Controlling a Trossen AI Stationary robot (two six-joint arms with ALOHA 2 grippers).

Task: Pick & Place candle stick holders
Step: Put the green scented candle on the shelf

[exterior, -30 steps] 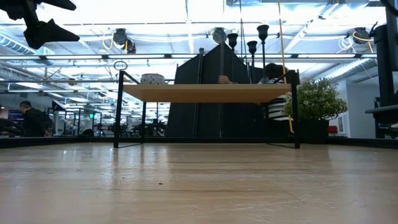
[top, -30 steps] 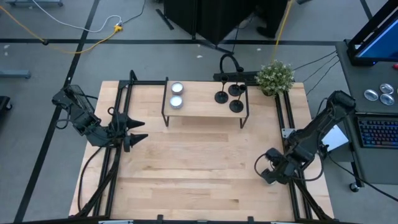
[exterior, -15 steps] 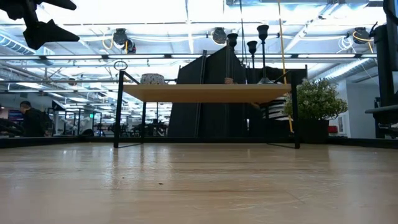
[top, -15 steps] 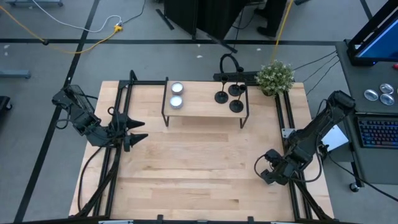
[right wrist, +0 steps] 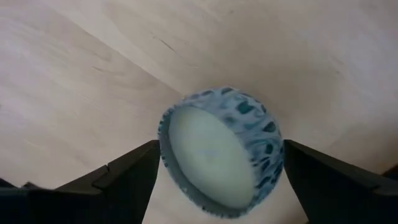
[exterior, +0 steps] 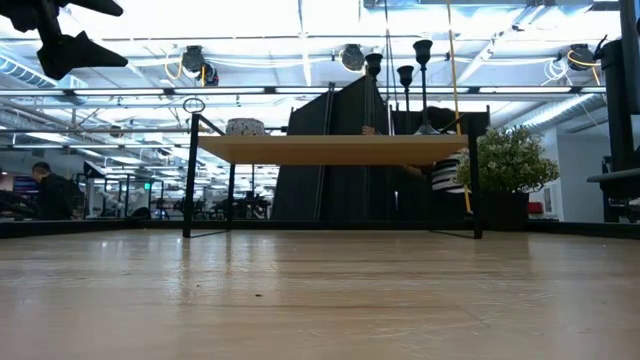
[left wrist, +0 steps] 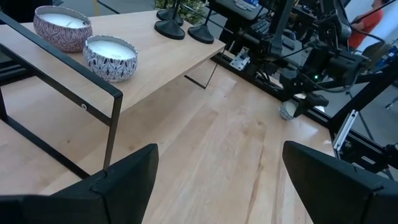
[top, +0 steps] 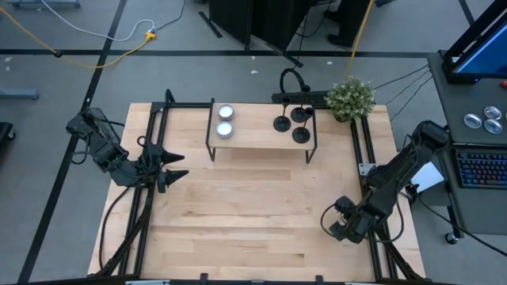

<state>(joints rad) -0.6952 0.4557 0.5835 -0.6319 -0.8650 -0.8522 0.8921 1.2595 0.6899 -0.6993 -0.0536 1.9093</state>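
Observation:
Three black candle stick holders (top: 291, 124) stand on their round bases at the right end of a small wooden shelf table (top: 255, 131). They also show in the low view (exterior: 405, 75). My right gripper (top: 339, 226) is low over the table's near right part, open over a round candle in a blue-patterned cup (right wrist: 221, 155). My left gripper (top: 181, 165) is open and empty, held high over the table's left side, far from the holders. My right gripper is open over the blue-patterned candle, one finger toward each opposite side. The fingers come from above, pointing down at the candle's white top. The candle is not in the hold; whether it touches the table I cannot tell.
Two patterned candles (top: 225, 120) stand on the shelf's left end, also in the left wrist view (left wrist: 87, 37). A potted plant (top: 350, 97) stands at the far right corner. Black frame rails (top: 150, 134) run along both table sides. Bare wood (top: 253, 206) lies between the arms.
My right gripper has gone a little lower, open over the blue-patterned candle. A person behind the shelf has shifted in the low view.

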